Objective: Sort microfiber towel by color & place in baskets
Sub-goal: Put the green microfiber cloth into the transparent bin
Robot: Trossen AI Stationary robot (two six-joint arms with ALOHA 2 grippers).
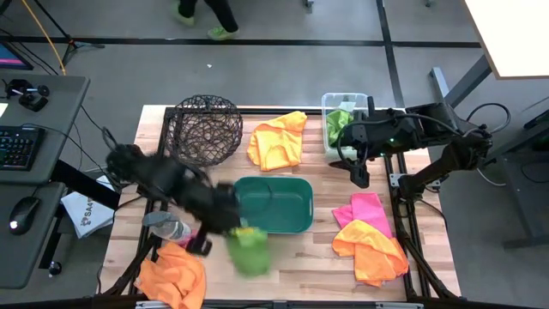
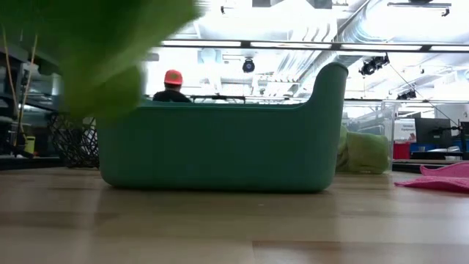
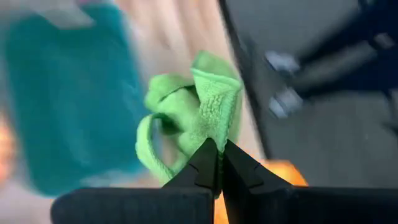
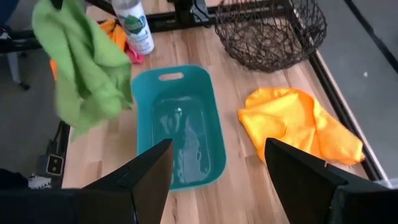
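Note:
My left gripper (image 1: 233,225) is shut on a lime green towel (image 1: 250,251), held in the air by the near left corner of the teal tub (image 1: 274,204). The towel also shows in the right wrist view (image 4: 87,68) and as a green blur in the low view (image 2: 110,51). My right gripper (image 1: 358,176) is open and empty, above the table between the clear bin (image 1: 330,101) and a pink towel (image 1: 364,209). The clear bin holds a green towel (image 1: 337,124). The round wire basket (image 1: 204,129) stands at the far left. My left gripper pinches a bunched fold of the lime green towel (image 3: 217,134) between its two shut fingertips (image 3: 205,163). The towel is lifted clear of the table and hangs slack and crumpled below the hold (image 4: 93,93).
Orange towels lie by the wire basket (image 1: 279,139), at the near left corner (image 1: 171,275) and at the near right, partly over the pink one (image 1: 373,251). A clear bottle (image 1: 167,227) lies beside my left arm. A white packet (image 1: 86,210) lies off the table's left edge.

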